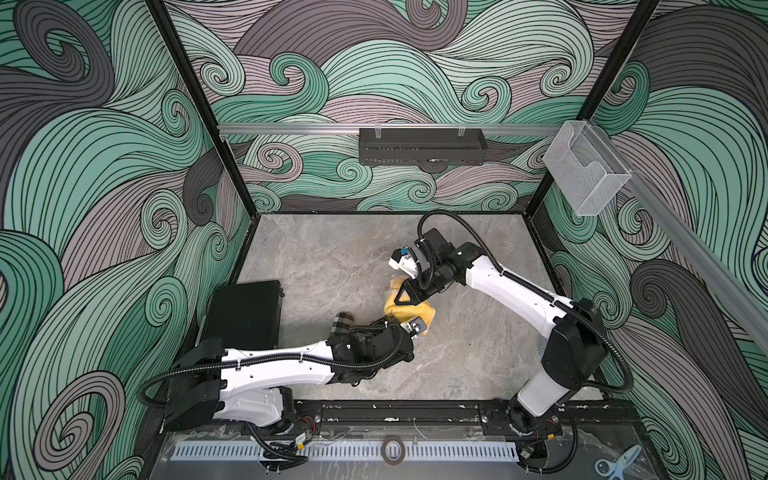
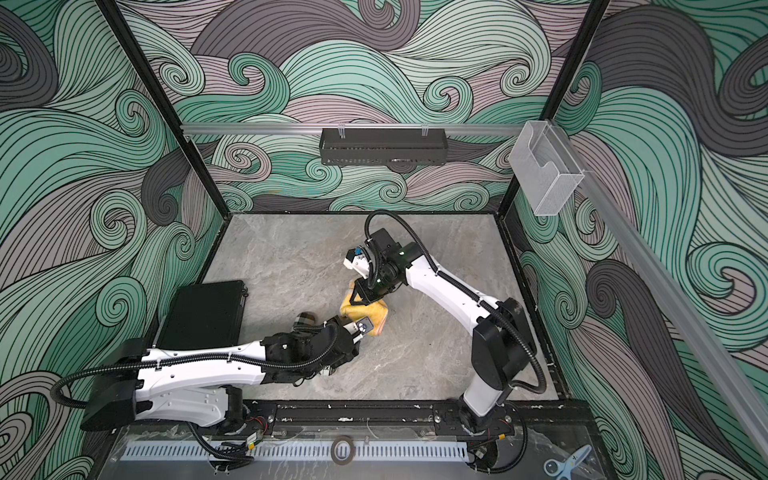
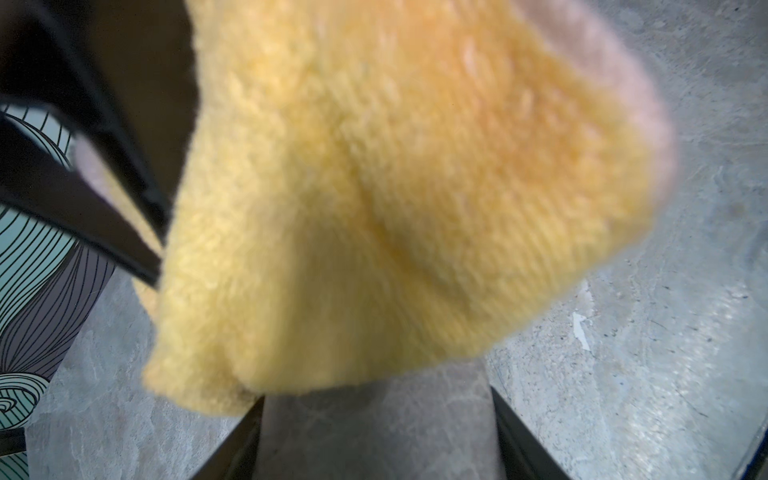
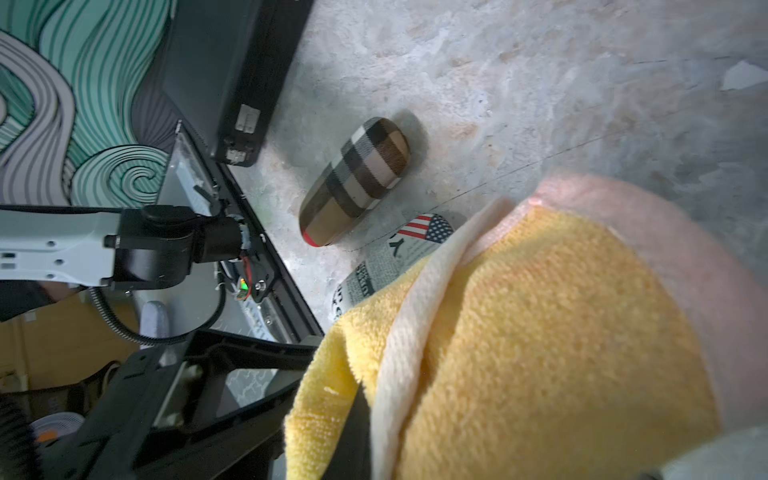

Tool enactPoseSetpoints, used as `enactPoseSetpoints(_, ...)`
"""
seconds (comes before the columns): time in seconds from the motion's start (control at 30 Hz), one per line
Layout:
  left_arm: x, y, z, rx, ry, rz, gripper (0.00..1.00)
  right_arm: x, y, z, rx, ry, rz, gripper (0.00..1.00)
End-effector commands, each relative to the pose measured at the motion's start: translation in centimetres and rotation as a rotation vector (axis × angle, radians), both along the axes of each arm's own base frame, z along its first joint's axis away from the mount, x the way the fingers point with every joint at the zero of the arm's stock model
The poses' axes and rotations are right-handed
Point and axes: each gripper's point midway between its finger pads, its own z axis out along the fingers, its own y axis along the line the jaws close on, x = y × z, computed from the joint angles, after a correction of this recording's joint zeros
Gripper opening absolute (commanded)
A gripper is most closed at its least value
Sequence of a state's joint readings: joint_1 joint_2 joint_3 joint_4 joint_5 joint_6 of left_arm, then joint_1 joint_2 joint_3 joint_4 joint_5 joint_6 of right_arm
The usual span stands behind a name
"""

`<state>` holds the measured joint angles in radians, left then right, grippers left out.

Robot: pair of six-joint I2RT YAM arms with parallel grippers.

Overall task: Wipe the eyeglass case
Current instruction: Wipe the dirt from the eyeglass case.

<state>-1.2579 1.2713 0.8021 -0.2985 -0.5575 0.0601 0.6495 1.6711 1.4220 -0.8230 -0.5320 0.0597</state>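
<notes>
Two cases are laid out on the table [image 1: 332, 257]: the plaid case [image 4: 355, 183] is left bare, and the newsprint case [image 4: 395, 257] just beside it is partly hidden from view by the cloth [image 4: 540, 332] held above it. That cloth is pinched tight in the nearly closed right claw [image 1: 401, 300]. A third, grey case is clamped in the partly closed left claw [image 3: 377, 395].

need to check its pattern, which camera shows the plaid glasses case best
The right wrist view: the plaid case lies whole and unobstructed there. In both top views only one end peeks out beyond the left arm. The left wrist view misses it, mostly filled by the yellow cloth.
</notes>
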Motion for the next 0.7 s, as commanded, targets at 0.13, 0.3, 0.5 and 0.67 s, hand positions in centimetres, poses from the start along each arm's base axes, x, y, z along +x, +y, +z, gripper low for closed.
enactPoseSetpoints(0.13,1.0,-0.3,3.0,-0.109,-0.062,0.059,0.47,3.4,-8.0,-3.1,-0.298,-0.090,-0.236,0.00)
enactPoseSetpoints(0.3,1.0,-0.3,3.2,-0.127,-0.068,0.068,0.47,0.5,-2.0,1.2,0.052,-0.038,-0.072,0.00)
enactPoseSetpoints(0.5,1.0,-0.3,3.6,-0.170,-0.064,0.082,0.47,-1.1,-0.8,2.5,0.133,-0.014,-0.021,0.00)
enactPoseSetpoints(0.67,1.0,0.3,3.4,-0.197,-0.050,0.112,0.47,1.6,-6.9,-0.7,-0.083,-0.106,-0.277,0.00)
